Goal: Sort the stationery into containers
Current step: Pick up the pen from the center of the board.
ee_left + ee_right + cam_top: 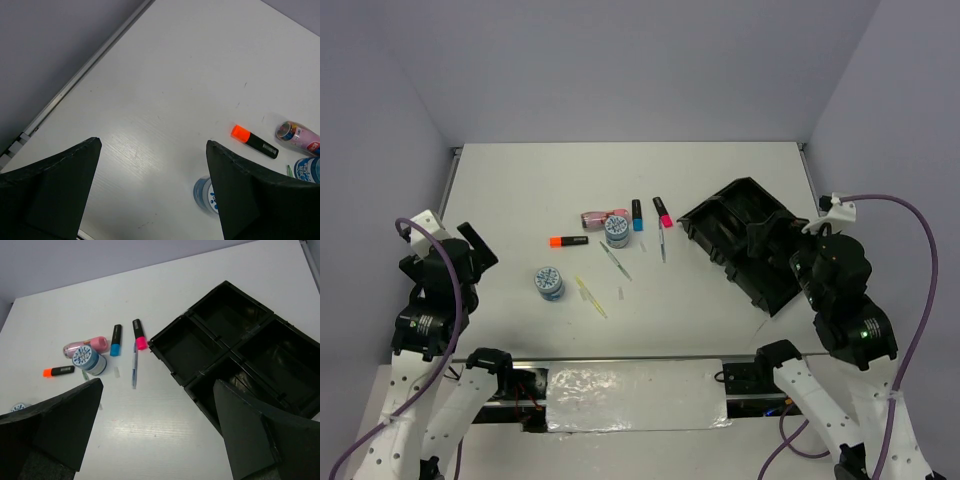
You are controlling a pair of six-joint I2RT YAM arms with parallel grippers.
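Note:
The stationery lies loose mid-table: an orange-ended marker (pixel 568 241), a pink tube (pixel 600 216), a blue-white jar (pixel 616 229), a blue-ended marker (pixel 637 215), a pink-ended marker (pixel 663 212), thin pens (pixel 662 243) and a second jar (pixel 549 282). The black divided tray (pixel 745 240) stands angled at the right, its compartments empty (pixel 230 351). My left gripper (pixel 475 250) is open and empty at the far left, above bare table (pixel 152 142). My right gripper (pixel 782 240) is open and empty over the tray's near edge (pixel 157 382).
The left wrist view shows the orange marker (pixel 255 141), the pink tube (pixel 300 136) and the near jar (pixel 204 194) partly behind a finger. A raised rail (pixel 80 80) runs along the table's left edge. Grey walls close in the back and sides.

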